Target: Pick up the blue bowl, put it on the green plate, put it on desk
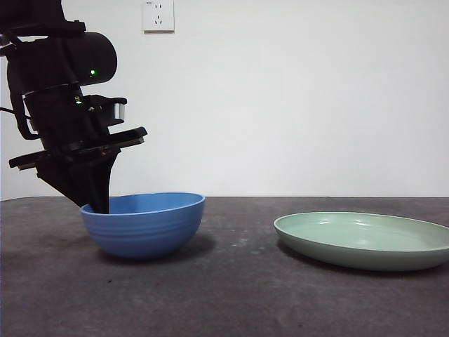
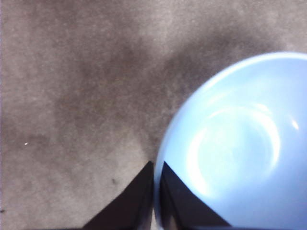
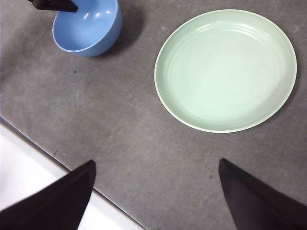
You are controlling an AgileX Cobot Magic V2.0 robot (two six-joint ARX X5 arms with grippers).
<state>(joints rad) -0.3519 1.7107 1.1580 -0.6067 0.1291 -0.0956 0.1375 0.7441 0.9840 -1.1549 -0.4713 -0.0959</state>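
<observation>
Here, ridged blue bowl point(image 1: 144, 225), rim between left tool point(image 2: 156, 184) jaws.

Dark grey desk point(image 1: 231, 295) — blue bowl point(image 1: 144, 225) and green plate point(image 1: 365, 240) resting on it, well apart.

Plain white wall point(image 1: 295, 98) — one socket point(image 1: 158, 15) up high.

- No readable text, label, brand, number or sign appears in any view.
- The blue bowl point(image 1: 143, 223), the green plate point(image 1: 365, 240) and the desk point(image 1: 231, 295) carry no markings.
</observation>
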